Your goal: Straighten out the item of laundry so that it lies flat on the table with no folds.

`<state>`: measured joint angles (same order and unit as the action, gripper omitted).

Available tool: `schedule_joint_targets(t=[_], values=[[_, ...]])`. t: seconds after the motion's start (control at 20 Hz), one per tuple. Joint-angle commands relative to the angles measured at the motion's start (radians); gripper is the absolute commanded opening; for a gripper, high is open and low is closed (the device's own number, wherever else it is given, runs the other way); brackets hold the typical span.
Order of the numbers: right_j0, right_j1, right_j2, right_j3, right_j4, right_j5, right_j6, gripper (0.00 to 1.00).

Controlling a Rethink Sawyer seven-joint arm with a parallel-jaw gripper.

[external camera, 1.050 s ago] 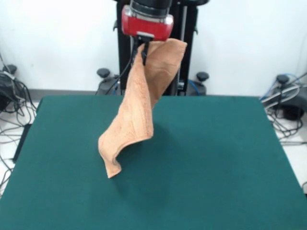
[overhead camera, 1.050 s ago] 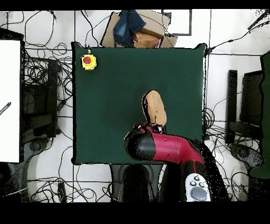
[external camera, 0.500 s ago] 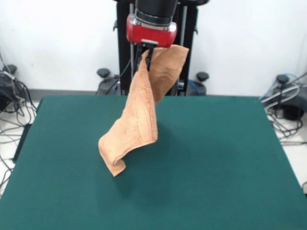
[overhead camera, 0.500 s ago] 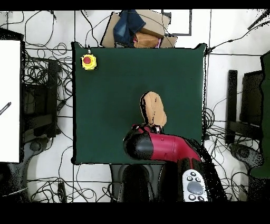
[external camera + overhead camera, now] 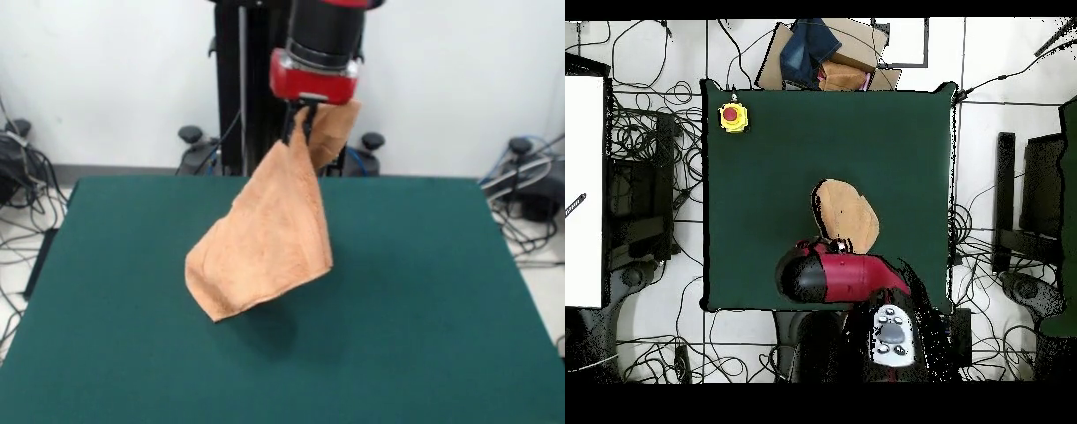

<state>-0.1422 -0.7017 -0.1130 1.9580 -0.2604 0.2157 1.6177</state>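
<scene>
White wall and trailing cables framed the table (image 5: 415,291), its dark green cloth spread wide beneath the gripper (image 5: 298,126); the gripper hung high over the table's middle, its dark fingers pinched together on an upper edge of the item of laundry (image 5: 265,243), a peach-orange towel; a short flap of the cloth stood behind and beside the gripper, while the main body fell away below it and out to one side as a broad, slanting sheet; the lowest corner looked close to the green surface, though whether it was touching could not be told from the front view; in the overhead view the towel (image 5: 846,212) showed as a rounded patch just ahead of the red arm (image 5: 840,277), well inside the table's edges (image 5: 765,270); a yellow box with a red button (image 5: 732,116) sat at a far corner, well apart from the gripper and the cloth. Judged from this, the task was only partly along: the towel was lifted and hanging more or less open, which should shake out some folds, but none of it lay flat yet; what was left was to lower it, draw it across the table so the sheet laid down smoothly, then let go and check for remaining creases.
</scene>
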Motion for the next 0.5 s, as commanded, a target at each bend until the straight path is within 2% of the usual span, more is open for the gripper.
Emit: schedule_joint_targets(t=[0.05,0.2,0.5], values=[[0.167,0.173,-0.094,-0.065,0.080,-0.122,0.313,0.00],[0.242,0.221,-0.135,-0.098,0.141,-0.124,0.332,0.00],[0.311,0.271,-0.168,-0.127,0.234,-0.128,0.327,0.00]])
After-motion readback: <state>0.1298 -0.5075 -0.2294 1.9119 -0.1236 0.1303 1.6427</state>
